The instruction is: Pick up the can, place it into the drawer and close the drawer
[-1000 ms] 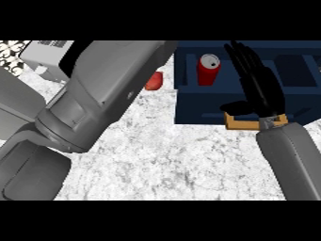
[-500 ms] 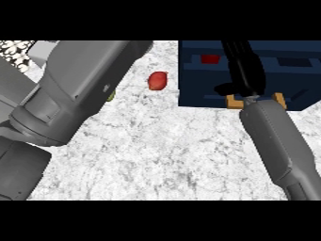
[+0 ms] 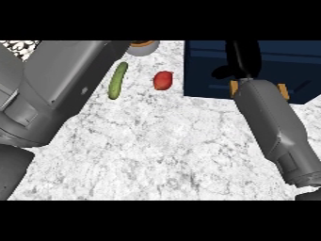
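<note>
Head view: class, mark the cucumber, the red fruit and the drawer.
Cucumber (image 3: 117, 81), head view, middle of its green body.
Red fruit (image 3: 163, 80), head view, its centre.
Drawer (image 3: 203, 73), head view, its dark blue left part.

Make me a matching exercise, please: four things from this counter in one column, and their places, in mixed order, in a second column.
Things
1. long green cucumber
2. small round red vegetable
3. dark blue drawer
4. grey bowl

Places
A. under the black right hand
B. at the view's top edge, partly cut off
C. directly left of the red vegetable
D. between the cucumber and the drawer

Pairs: 1-C, 2-D, 3-A, 4-B
</note>
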### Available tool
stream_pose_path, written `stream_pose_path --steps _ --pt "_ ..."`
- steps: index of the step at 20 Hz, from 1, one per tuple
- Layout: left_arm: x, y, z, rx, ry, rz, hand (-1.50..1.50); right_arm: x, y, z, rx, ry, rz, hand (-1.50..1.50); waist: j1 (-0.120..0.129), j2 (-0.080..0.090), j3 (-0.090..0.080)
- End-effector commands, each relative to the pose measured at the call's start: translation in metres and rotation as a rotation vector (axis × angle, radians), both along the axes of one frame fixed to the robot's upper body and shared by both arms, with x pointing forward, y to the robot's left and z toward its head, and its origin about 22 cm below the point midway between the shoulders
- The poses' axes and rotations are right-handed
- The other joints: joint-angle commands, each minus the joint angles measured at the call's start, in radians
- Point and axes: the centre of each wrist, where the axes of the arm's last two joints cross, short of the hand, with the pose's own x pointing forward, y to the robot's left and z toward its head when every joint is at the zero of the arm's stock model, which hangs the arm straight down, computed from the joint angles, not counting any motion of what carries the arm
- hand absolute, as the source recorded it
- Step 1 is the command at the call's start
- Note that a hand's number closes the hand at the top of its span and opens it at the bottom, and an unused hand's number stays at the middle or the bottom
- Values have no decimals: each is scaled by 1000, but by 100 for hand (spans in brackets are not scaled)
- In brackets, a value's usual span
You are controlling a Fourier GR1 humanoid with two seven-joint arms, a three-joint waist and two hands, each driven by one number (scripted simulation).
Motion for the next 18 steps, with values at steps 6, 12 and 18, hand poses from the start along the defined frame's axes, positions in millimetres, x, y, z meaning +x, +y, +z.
stream_pose_path --steps 6,12,18 --pt "-7 17 -7 -5 11 -28 -150 25 15 44 -24 -61 -16 -150 26 4 0" --pt "-11 30 -8 -5 8 -38 -150 30 23 62 82 -80 12 -150 38 7 1" --pt "-18 44 -11 -8 11 -50 -150 31 26 66 182 -98 94 -150 47 2 2"
